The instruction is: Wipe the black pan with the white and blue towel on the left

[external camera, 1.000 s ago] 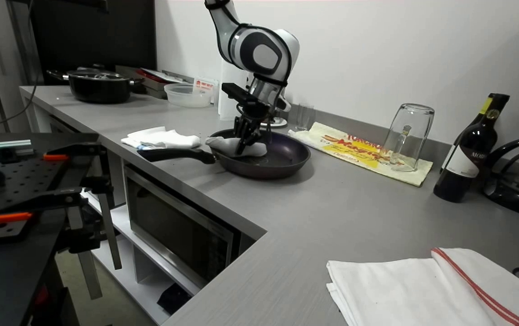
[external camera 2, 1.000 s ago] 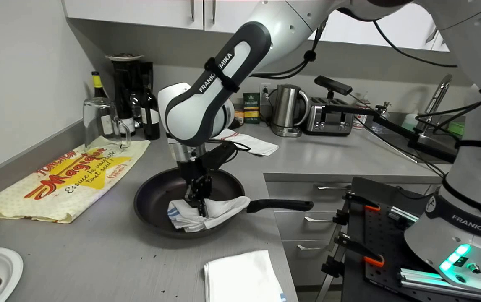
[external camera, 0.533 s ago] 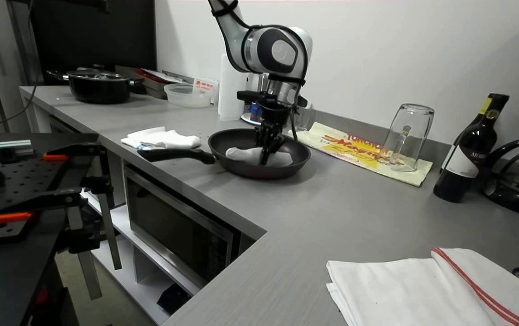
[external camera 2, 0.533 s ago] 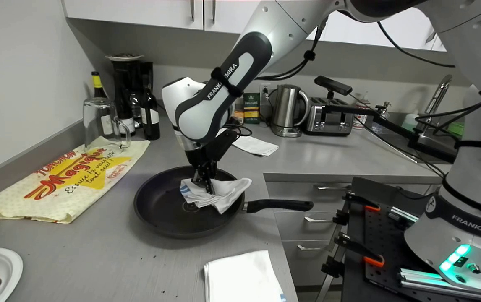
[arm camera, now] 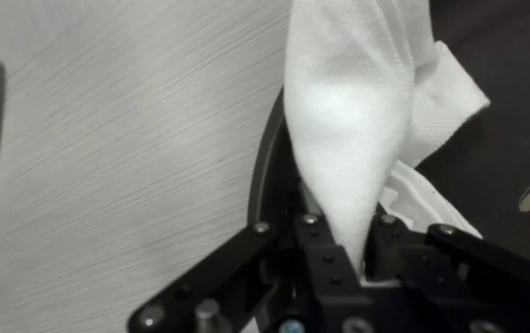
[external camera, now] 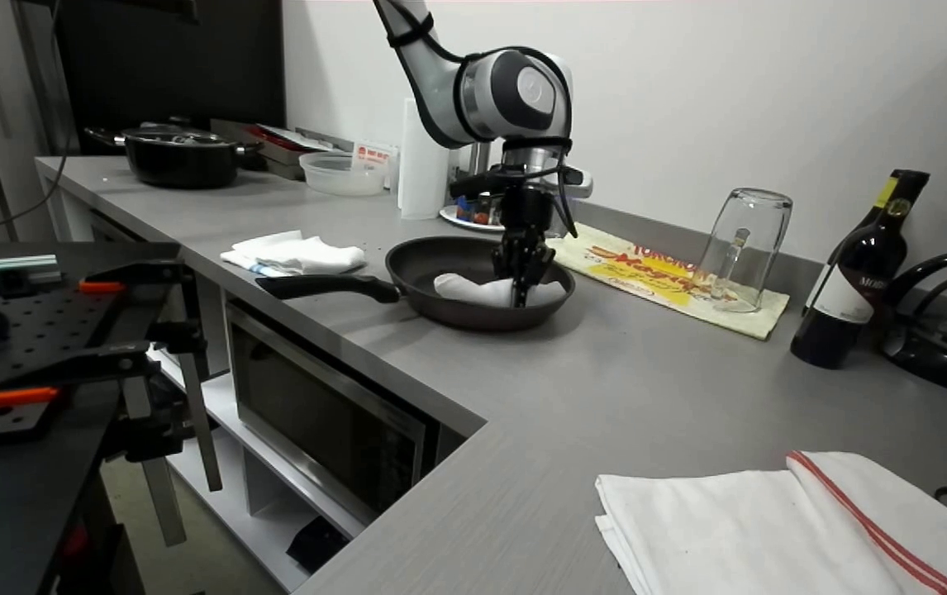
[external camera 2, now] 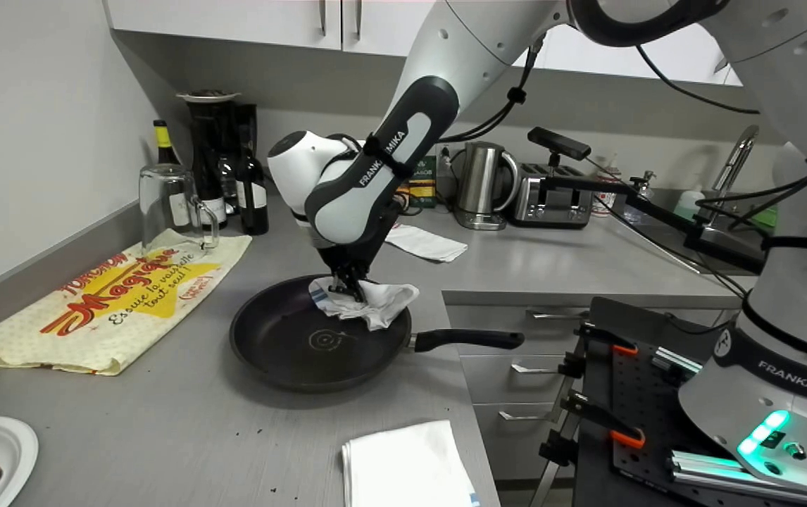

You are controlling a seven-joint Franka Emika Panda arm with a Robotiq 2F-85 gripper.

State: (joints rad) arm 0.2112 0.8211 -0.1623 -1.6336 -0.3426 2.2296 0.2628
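Grey countertop point(external camera 2: 164, 436) bears the black pan point(external camera 2: 284, 345), where the claw point(arm camera: 349, 231) pinches 1 towel point(external camera 2: 386, 303).

Cloth towel point(arm camera: 348, 115), smooth pan point(external camera 2: 284, 345), glossy metal kettle point(external camera 2: 479, 184).

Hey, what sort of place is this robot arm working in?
Most likely a kitchen, though whether in a home or an office I can't tell. In an exterior view there are a metal kettle, a toaster and a tall faucet.
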